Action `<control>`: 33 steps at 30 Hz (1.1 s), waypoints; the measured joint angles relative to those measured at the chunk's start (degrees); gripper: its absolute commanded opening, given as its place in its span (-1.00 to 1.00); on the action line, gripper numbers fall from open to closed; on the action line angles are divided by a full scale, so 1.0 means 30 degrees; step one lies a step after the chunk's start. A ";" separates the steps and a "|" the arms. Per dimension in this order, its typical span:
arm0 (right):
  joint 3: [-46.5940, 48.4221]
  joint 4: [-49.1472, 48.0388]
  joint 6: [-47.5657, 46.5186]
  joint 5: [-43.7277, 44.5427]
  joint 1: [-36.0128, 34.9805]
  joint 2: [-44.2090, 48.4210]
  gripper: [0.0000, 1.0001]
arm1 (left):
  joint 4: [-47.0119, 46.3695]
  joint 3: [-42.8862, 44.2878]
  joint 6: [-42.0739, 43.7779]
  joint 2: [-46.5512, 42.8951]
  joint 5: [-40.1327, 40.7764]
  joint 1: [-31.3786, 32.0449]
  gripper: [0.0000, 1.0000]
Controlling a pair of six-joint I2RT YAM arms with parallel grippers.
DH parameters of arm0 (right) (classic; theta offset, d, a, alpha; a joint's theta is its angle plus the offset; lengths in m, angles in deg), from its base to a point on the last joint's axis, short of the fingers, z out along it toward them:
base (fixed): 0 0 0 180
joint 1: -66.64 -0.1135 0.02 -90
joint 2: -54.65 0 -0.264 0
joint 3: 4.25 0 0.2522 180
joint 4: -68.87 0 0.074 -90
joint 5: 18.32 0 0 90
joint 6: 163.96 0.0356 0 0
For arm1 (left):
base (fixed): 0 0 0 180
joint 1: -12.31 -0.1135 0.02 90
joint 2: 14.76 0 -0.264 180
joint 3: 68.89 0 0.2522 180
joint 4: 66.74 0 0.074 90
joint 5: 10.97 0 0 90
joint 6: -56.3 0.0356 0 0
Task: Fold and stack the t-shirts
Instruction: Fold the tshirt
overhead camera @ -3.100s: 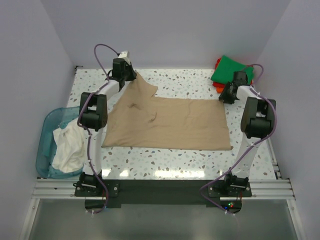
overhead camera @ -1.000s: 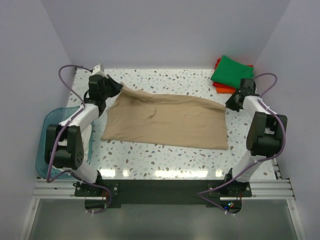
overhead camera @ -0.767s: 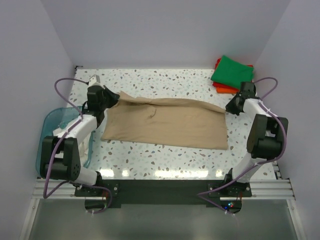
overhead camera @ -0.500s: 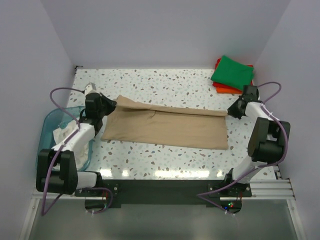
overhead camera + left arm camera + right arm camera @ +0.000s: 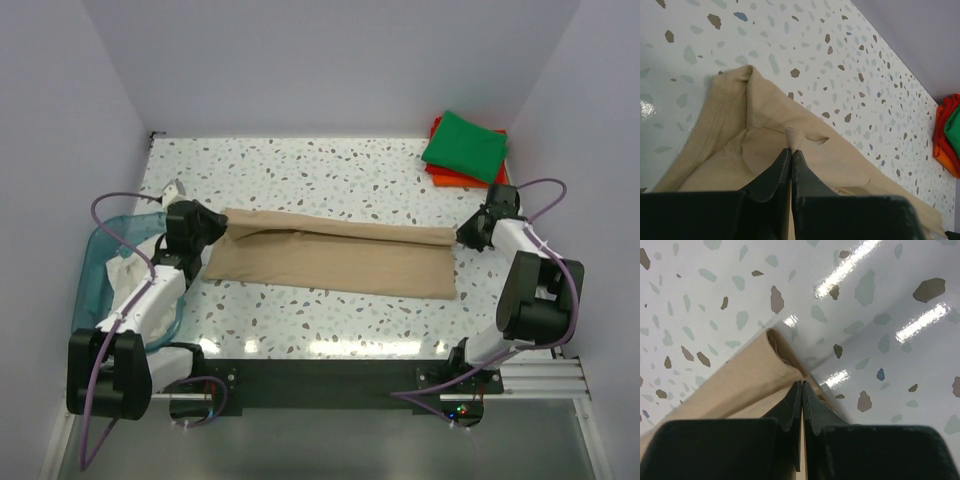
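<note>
The tan t-shirt (image 5: 330, 258) lies across the middle of the table as a long band, its far edge doubled over toward the front. My left gripper (image 5: 222, 228) is shut on a small nub of tan cloth (image 5: 792, 136) at the shirt's left end, its tips (image 5: 791, 149) together. My right gripper (image 5: 462, 236) is shut on the hem at the right end, where the folded tan edge (image 5: 750, 372) meets its tips (image 5: 801, 384). A folded green t-shirt (image 5: 465, 145) lies on an orange-red one (image 5: 447, 178) at the back right corner. A white t-shirt (image 5: 128, 270) sits in the basket.
The translucent teal basket (image 5: 92, 262) stands on the table at its left edge, partly behind my left arm. Speckled tabletop (image 5: 330, 175) shows beyond the tan shirt and along the front. Walls close in on the left, right and back.
Both grippers have come toward the front with the tan shirt's far edge, laying it over the near half. The shirt has gone from a wide sheet to a narrow band.
</note>
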 measured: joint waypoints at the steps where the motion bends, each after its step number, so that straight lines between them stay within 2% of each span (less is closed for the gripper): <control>1: -0.0175 -0.0073 0.0007 0.0000 0.0000 0.0146 -1.00 | 0.0058 -0.0109 0.0000 -0.0051 0.0087 0.0000 -1.00; 18: -0.2565 -0.0481 0.0262 0.0000 0.0022 0.2936 -1.00 | 0.1574 -0.0831 -0.0051 -0.0940 0.1399 0.0007 -1.00; 20: -0.2827 -0.0583 0.0270 0.0000 0.0029 0.3082 -0.92 | 0.1690 -0.0954 -0.0153 -0.1049 0.1545 0.0007 -1.00; 22: -0.3249 -0.0721 0.0364 -0.0153 0.0073 0.3308 -0.69 | 0.1800 -0.1224 -0.0175 -0.1260 0.1690 0.0007 -0.98; 23: -0.3483 -0.0765 0.0379 -0.0335 0.0124 0.3483 -0.59 | 0.1785 -0.1413 -0.0182 -0.1384 0.1712 0.0007 -0.79; 24: -0.3730 -0.0794 0.0415 -0.0444 0.0175 0.3701 -0.40 | 0.1836 -0.1581 -0.0182 -0.1501 0.1734 0.0007 -0.65; 25: -0.4029 -0.0794 0.0372 -0.0525 0.0219 0.4080 -0.29 | 0.1843 -0.1814 -0.0182 -0.1654 0.1727 0.0007 -0.38; 26: -0.4116 -0.0765 0.0423 -0.0568 0.0270 0.4248 -0.28 | 0.1858 -0.2033 -0.0226 -0.1770 0.1727 0.0000 -0.38; 27: -0.4197 -0.0729 0.0357 -0.0656 0.0270 0.4546 -0.18 | 0.1770 -0.2317 -0.0299 -0.1945 0.1676 0.0000 -0.17; 29: -0.4218 -0.0721 0.0328 -0.0903 0.0284 0.5093 -0.14 | 0.1683 -0.2929 -0.0284 -0.2441 0.1545 0.0000 0.06; 33: -0.4218 -0.0816 0.0240 -0.1581 0.0255 0.6317 -0.14 | 0.1486 -0.3912 -0.0532 -0.3439 0.1239 0.0000 0.15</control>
